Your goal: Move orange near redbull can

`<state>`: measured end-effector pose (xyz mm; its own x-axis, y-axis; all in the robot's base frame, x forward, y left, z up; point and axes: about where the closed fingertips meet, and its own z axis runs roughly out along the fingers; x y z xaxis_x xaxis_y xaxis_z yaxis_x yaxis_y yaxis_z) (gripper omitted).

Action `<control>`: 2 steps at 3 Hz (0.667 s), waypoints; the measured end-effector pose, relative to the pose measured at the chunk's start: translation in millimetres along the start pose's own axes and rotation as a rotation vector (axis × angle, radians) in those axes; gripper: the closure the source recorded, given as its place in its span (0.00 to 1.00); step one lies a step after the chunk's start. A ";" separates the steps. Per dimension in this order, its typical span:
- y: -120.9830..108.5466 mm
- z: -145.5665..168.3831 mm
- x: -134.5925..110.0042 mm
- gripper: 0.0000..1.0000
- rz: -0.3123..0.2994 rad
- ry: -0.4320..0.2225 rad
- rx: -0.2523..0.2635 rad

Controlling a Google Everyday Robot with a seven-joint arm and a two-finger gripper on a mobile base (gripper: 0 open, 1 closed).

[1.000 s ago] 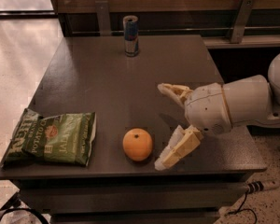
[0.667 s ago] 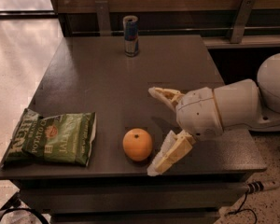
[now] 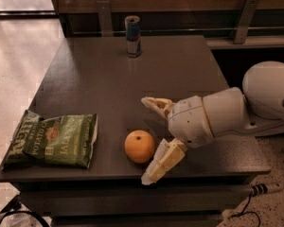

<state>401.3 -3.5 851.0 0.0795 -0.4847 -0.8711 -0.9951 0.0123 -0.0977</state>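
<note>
On the dark table we see our gripper spread wide just beside the orange, well apart from the redbull can.

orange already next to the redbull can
No, the orange sits at the near edge by the open gripper; the redbull can stands at the far edge.

I see a green chip bag lying flat at the front left corner of the bench. The gripper is by the front edge, well right of it.
</note>
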 end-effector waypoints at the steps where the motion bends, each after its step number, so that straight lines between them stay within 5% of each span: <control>1: -2.6 11.4 13.8 0.00 0.021 -0.007 -0.006; 2: -3.3 17.0 23.4 0.16 0.032 -0.016 0.000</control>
<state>407.5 -0.1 822.7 0.0483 -0.4701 -0.8813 -0.9972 0.0280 -0.0696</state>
